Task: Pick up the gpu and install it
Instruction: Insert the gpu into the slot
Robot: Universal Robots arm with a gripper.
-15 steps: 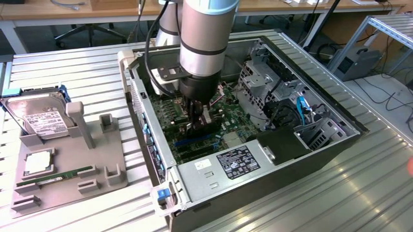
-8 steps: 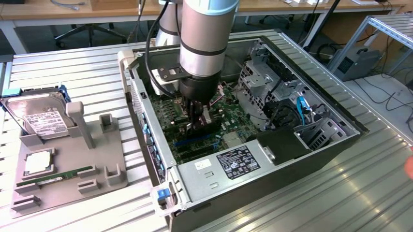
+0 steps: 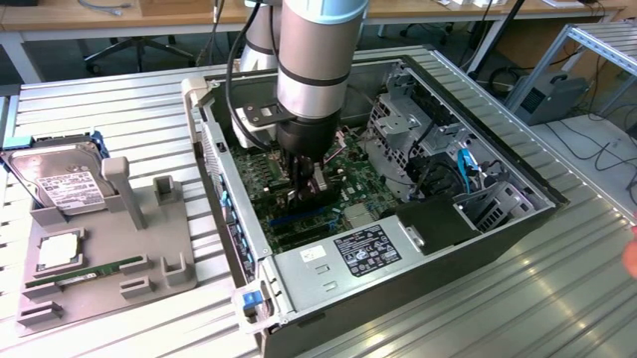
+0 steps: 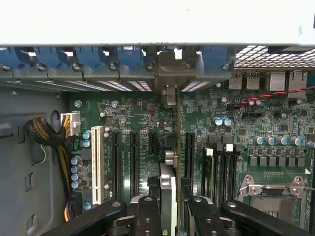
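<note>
My gripper (image 3: 301, 183) is down inside the open computer case (image 3: 518, 190), over the green motherboard (image 3: 344, 168). It is shut on the gpu (image 4: 167, 183), which the wrist view shows edge-on as a thin upright card between my black fingers (image 4: 147, 216). The card stands over the black expansion slots (image 4: 134, 162), between two of them. Its metal bracket (image 4: 168, 93) reaches the rear slot openings under the blue clips (image 4: 130, 55). In the exterior view the gpu (image 3: 321, 181) is a narrow strip below the wrist, mostly hidden by the arm.
A grey fixture tray (image 3: 119, 246) beside the case holds a hard drive (image 3: 60, 183) and a green RAM stick (image 3: 85, 274). Around the gripper are the power supply (image 3: 363, 250), drive cage (image 3: 398, 127), a white slot (image 4: 97, 164) and the CPU socket (image 4: 273, 196). A hand (image 3: 630, 257) shows at the exterior view's right.
</note>
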